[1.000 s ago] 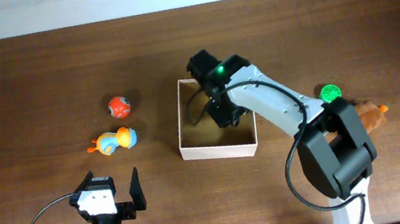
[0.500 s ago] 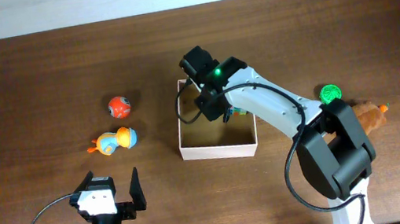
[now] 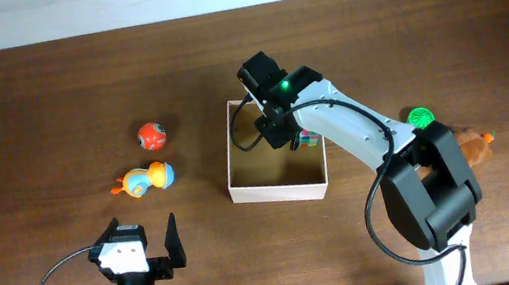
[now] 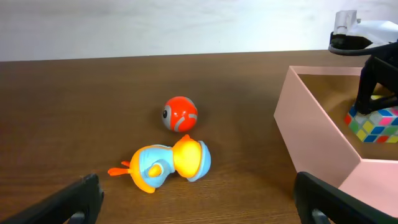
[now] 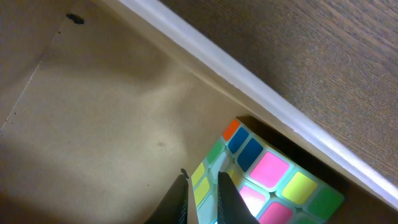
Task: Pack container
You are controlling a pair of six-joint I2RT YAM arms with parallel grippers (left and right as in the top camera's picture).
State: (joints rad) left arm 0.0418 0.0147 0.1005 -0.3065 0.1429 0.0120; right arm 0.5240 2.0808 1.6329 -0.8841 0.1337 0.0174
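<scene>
From above, the container (image 3: 277,191) sits mid-table, open side up. The right gripper (image 3: 286,139) dips into its far right corner, just beside a colourful cube (image 3: 310,138). Well to the left lie a red ball (image 3: 152,134) and a toy duck (image 3: 144,180). The left gripper (image 3: 142,236) hovers at the near edge, jaws spread wide and empty.

The left wrist view shows the ball beyond the duck, with the container wall on the right and the cube inside it.

The right wrist view shows the fingers (image 5: 178,204) pinched nearly together, holding nothing. Their tips are at the cube's edge, over the tan floor.

Square, shallow container (image 3: 277,192), open-topped.
Upright on the counter (image 3: 48,113), white-walled, tan inside, holding a multicoloured cube (image 3: 310,138) against one wall.
</scene>
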